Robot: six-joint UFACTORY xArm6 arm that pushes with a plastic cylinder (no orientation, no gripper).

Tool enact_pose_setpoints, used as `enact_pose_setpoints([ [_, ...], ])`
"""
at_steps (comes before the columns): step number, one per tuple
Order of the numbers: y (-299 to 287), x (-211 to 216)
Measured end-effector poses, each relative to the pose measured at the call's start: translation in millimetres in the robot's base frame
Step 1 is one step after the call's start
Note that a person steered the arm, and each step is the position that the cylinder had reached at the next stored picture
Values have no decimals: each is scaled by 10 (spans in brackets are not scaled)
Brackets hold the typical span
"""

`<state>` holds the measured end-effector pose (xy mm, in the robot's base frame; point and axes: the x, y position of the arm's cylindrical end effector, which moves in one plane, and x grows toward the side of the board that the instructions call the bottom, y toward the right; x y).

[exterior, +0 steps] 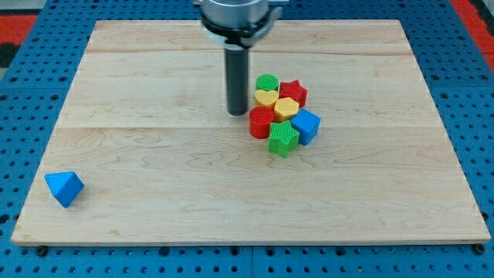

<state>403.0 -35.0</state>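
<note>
Wooden board (154, 154) fills your view, and nearly everything on it sits in 1 tight cluster, which you can use as the landmark. That cluster holds 7 blocks touching one another: green cylinder (267, 82), red star (293, 92), yellow heart (266, 98), yellow hexagon (286, 108), red cylinder (261, 122), blue cube (306, 125) and green star (283, 137). My tip (237, 113) stands just beside the cluster on the view's left, nearest the red cylinder and yellow heart; you cannot tell whether it touches them. Being a bare rod, it grasps nothing. Well apart, toward the view's bottom left of the cluster, a blue triangular block (63, 188) lies alone near the board's corner.
</note>
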Motion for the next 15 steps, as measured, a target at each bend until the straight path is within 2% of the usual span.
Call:
enact_pose_setpoints([
  [1,-511,-202],
  [4,-976,-206],
  [5,-841,-45],
  [6,-868,290],
  [8,-360,981],
  [11,-315,1779],
  [12,-301,1969],
  [13,-436,1981],
  [15,-958,1980],
])
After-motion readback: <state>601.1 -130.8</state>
